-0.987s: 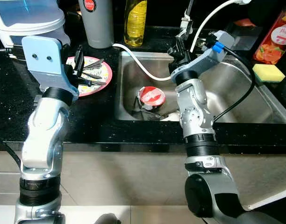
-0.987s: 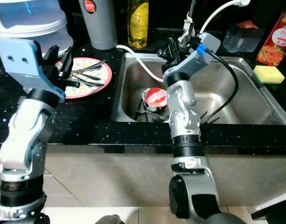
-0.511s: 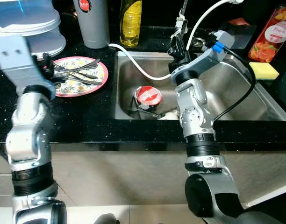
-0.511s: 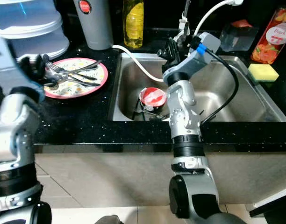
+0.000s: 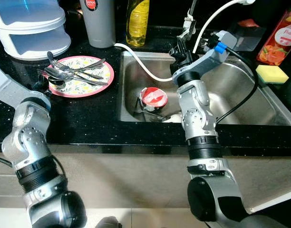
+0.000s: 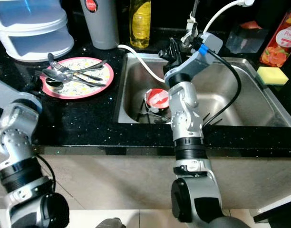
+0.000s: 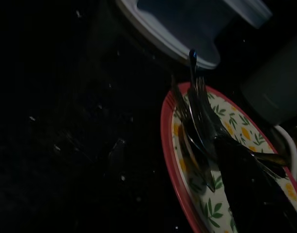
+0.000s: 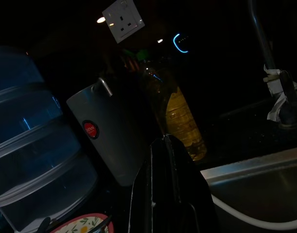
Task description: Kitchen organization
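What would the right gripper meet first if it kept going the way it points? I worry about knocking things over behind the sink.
Judging from the right wrist view, the right gripper points at the grey canister and oil bottle; probably the bottle first, though depth is unclear.

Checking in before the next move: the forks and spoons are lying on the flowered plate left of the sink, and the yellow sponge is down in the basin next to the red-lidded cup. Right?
Not quite. The yellow sponge sits on the counter at the sink's right edge, not in the basin, as the left eye view shows. The rest holds: the forks and spoons lie on the flowered plate left of the sink, and the red-lidded cup is in the basin.
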Controlling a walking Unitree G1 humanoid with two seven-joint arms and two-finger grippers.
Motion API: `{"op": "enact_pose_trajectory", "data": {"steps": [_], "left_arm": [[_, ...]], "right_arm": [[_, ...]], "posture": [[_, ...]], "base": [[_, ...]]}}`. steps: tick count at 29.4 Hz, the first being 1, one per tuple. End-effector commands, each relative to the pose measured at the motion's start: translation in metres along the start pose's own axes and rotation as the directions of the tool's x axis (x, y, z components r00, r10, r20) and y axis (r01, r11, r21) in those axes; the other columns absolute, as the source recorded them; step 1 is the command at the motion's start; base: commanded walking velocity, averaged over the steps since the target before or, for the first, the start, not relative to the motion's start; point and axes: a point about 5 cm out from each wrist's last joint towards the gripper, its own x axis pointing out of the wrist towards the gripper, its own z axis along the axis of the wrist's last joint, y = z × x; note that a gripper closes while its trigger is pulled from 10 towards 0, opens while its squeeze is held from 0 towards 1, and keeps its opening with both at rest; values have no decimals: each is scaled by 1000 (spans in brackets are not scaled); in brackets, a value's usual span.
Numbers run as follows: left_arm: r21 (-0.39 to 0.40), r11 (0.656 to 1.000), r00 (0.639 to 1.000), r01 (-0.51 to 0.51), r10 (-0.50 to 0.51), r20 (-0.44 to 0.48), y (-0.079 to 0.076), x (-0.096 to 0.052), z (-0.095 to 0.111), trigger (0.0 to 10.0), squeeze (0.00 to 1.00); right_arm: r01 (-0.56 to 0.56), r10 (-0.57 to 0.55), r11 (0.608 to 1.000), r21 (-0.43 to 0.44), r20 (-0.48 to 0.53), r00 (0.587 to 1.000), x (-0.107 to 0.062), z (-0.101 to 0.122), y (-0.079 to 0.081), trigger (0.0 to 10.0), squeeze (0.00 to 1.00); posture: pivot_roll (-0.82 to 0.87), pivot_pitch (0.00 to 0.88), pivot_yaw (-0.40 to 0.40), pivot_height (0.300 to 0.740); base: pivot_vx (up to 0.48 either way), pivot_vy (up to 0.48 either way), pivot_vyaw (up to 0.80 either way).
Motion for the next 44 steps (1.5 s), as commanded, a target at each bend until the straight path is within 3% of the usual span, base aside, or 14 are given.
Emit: {"op": "enact_pose_trajectory", "data": {"steps": [1, 2, 8, 9, 10, 11, 13, 16, 31, 32, 34, 35, 37, 44], "left_arm": [[-35, 999, 999, 17, -18, -43, -3, 5, -3, 10000, 431], [-65, 998, 998, 18, -22, -59, -4, 9, -3, 10000, 0], [-145, 989, 991, 29, -47, -126, -5, 21, -7, 10000, 0], [-155, 987, 985, 42, -66, -157, -7, 24, -11, 6784, 0], [-170, 984, 977, 53, -86, -195, -8, 29, -15, 6784, 0], [-195, 979, 972, 64, -105, -209, -8, 33, -15, 3882, 0], [-200, 978, 971, 65, -108, -211, -7, 35, -15, 3882, 0], [-210, 977, 972, 42, -89, -218, -4, 38, -15, 0, 0], [-335, 940, 988, -60, 8, -155, 20, 27, -18, 0, 0], [-343, 938, 990, -55, 8, -139, 19, 26, -16, 3020, 0], [-350, 935, 992, -53, 8, -128, 19, 26, -14, 3020, 0], [-361, 932, 994, -41, 3, -106, 18, 25, -11, 9294, 0], [-373, 928, 997, -17, -11, -73, 15, 23, -7, 10000, 0], [-401, 914, 998, 67, -69, 10, 6, 18, 6, 10000, 0]], "right_arm": [[-5, 5, 1000, -4, -4, 1000, 1, 0, 2, 10000, 0], [-4, 4, 1000, -3, -2, 1000, 1, 0, 2, 10000, 0], [-3, 3, 1000, -3, -2, 1000, 0, 0, 2, 10000, 0], [-3, 3, 1000, -2, -1, 1000, 0, 0, 2, 10000, 0], [-2, 2, 1000, -2, -1, 1000, 0, 0, 2, 10000, 0], [-1, 1, 1000, -2, -1, 1000, 0, 0, 2, 10000, 0], [-1, 1, 1000, -2, -1, 1000, -1, 0, 2, 10000, 0], [0, 0, 1000, -4, 0, 1000, -1, 0, 1, 10000, 0], [-21, 21, 1000, -1, -12, 1000, 3, -1, 5, 10000, 0], [-22, 22, 1000, -1, -13, 1000, 3, -1, 5, 10000, 0], [-23, 23, 1000, -2, -14, 1000, 3, -1, 5, 10000, 0], [-23, 23, 1000, -2, -14, 1000, 3, -1, 5, 10000, 0], [-24, 24, 1000, -3, -15, 1000, 3, -1, 5, 10000, 0], [-23, 23, 1000, -4, -17, 1000, 3, -1, 5, 10000, 0]], "posture": [[284, 0, -34, 740], [284, 0, -33, 740], [281, 2, -30, 740], [277, 6, -27, 740], [277, 6, -27, 740], [277, 6, -27, 740], [277, 6, -27, 740], [270, 4, -23, 740], [283, 0, -51, 740], [283, 0, -52, 740], [283, 0, -52, 740], [282, 2, -53, 740], [282, 2, -54, 740], [282, 2, -54, 740]], "base": [[0, 0, 0], [0, 0, 0], [0, 0, 0], [0, 0, 0], [0, 0, 0], [0, 0, 0], [0, 0, 0], [0, 0, 0], [0, 0, 0], [0, 0, 0], [0, 0, 0], [0, 0, 0], [0, 0, 0], [0, 0, 0]]}}
